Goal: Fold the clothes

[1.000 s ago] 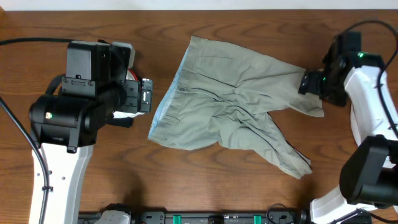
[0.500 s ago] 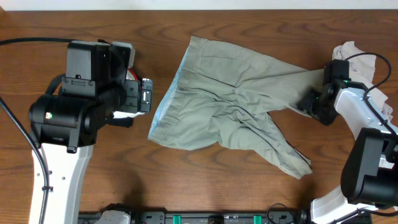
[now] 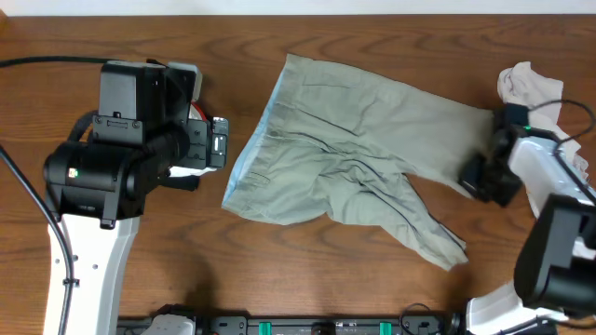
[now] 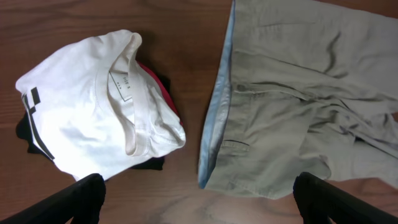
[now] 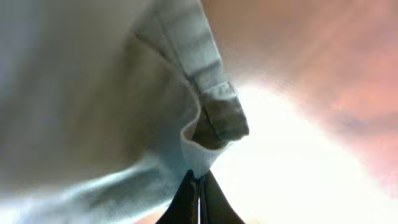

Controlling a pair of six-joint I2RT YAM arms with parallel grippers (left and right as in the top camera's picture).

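Observation:
Pale khaki-green trousers (image 3: 354, 149) lie spread across the middle of the table, light-blue waistband to the left and two legs running right. My right gripper (image 3: 480, 177) is at the end of the upper leg. In the right wrist view it (image 5: 199, 185) is shut, with the leg's hem fabric (image 5: 214, 112) pinched at its tips. My left gripper (image 3: 216, 144) hovers left of the waistband. In the left wrist view it (image 4: 202, 199) is wide open and holds nothing. It hangs above bare wood between the waistband (image 4: 217, 118) and a white, black and red bundle (image 4: 93, 106).
A crumpled cream-beige garment (image 3: 529, 87) lies at the far right, just behind the right arm. The lower trouser leg (image 3: 428, 237) trails toward the front right. The left arm's bulky black body (image 3: 121, 158) covers most of the bundle from above.
My right gripper closed on the upper leg's end and moved toward the table's front and slightly right, drawing that leg straighter. The cream garment came into view. The left arm stayed still.

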